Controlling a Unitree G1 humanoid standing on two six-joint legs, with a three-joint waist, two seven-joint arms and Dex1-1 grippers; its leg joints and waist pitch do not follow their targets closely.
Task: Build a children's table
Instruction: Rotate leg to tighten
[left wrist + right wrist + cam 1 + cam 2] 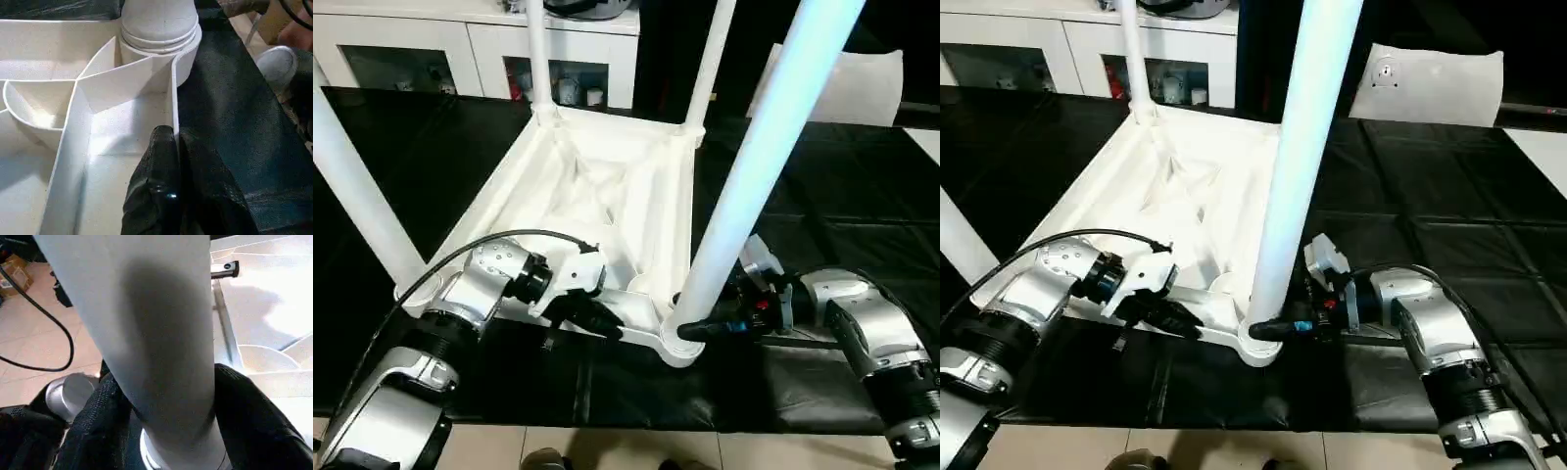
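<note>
The tabletop (607, 196) lies upside down at the centre of the frame on the black-covered bench (862, 206), ribbed underside up, so that the corner sockets face upward to receive legs; four legs stand in them: one at the left edge (357, 196), two at the upper centre (536, 54) (713, 59), and the near-right leg (764, 166) rising from lower centre to the upper right.

At lower left, the left gripper (168, 161) has its fingers (156, 191) closed narrowly on the near rim wall of the tabletop, one finger either side of the wall; judged purpose: to hold the tabletop steady against force applied at the adjacent corner.

At lower right, the right gripper (164, 431) straddles the base of the near-right leg just above its socket (677, 345), a finger (254, 421) on each side; the fingers lie against or very near the tube; whether the grip is firm cannot be told; judged purpose: to seat or turn this leg home.

A white chair back stands at upper right, well apart from the work.
</note>
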